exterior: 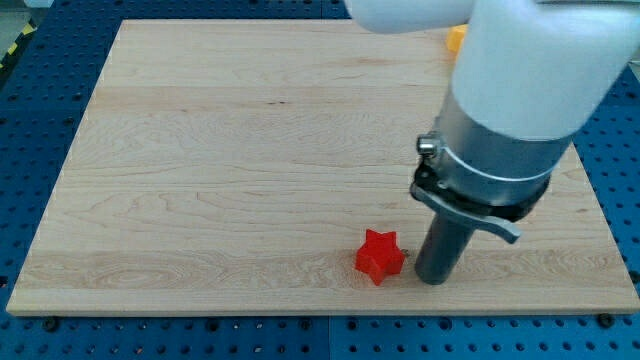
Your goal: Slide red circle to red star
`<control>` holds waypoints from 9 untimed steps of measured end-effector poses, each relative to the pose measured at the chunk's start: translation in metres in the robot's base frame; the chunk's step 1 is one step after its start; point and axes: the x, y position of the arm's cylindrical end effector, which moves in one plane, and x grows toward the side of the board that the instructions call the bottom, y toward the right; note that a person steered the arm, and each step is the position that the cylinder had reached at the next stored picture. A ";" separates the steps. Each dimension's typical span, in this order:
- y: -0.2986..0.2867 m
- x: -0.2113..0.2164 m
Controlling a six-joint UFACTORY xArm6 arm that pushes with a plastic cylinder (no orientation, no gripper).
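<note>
A pale wooden board point(250, 150) fills most of the view, lying on a blue perforated table point(30, 150) that shows around its edges. The white and grey arm point(520, 90) comes in from the view's top right and hides a large part of the board's far right side. It has no fingers to open or close; it ends in a straight dark rod point(445, 245), and so it holds nothing. My tip point(434, 281) rests on the board near the view's bottom, right of centre. The red star point(380, 256) lies just to the left of my tip, very close to it, though I cannot tell if the two touch or a thin gap remains. A small orange-yellow block point(455, 38) peeks out at the far edge of the board, near the view's top, mostly hidden behind the arm, so its shape cannot be made out. The red circle does not show anywhere on the visible board; it may sit behind the arm, but that cannot be told.
</note>
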 end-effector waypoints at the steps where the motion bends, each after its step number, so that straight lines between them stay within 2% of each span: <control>1: -0.011 0.000; 4: -0.046 0.006; 5: -0.013 0.004; 7: 0.163 -0.048; 8: 0.210 -0.082; 9: 0.210 -0.099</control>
